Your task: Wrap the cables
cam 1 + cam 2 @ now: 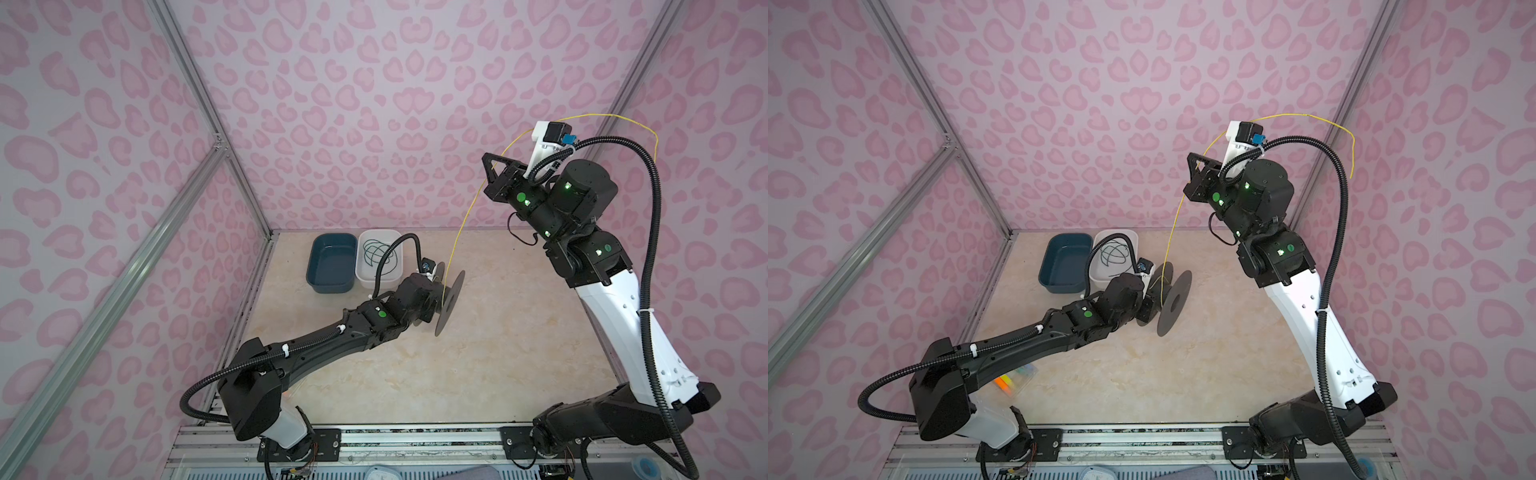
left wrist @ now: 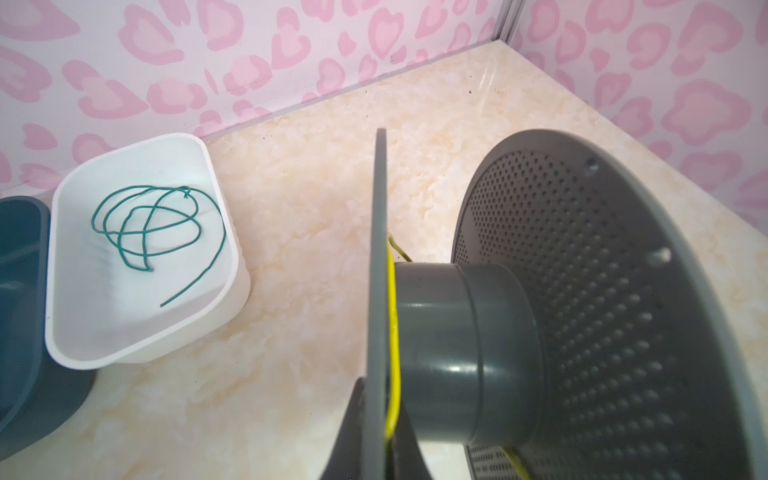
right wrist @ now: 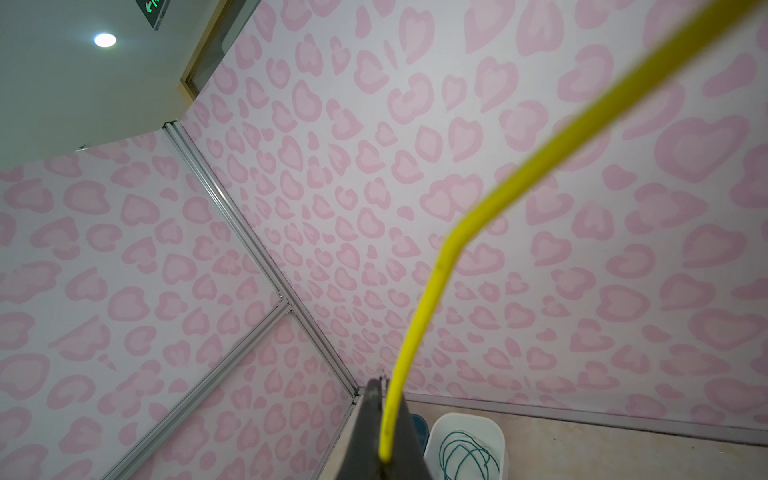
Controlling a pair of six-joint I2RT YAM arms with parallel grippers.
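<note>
Well left of the spool [image 2: 449, 349] stood the blue bin [image 1: 332, 270]. Between it and the spool, the white bin [image 2: 199, 328] held the green cable [image 2: 224, 241] in loose loops. The left gripper [image 2: 384, 432] was pinched narrow on the spool's flange, trapping the yellow cable [image 3: 417, 320] against it. That cable rose from the hub, up and right of the spool, to the right gripper [image 1: 492, 164], which was clamped shut on it high above. Winding probably turned on this: the run lay crosswise to the spool's axis, nearer the right arm.
</note>
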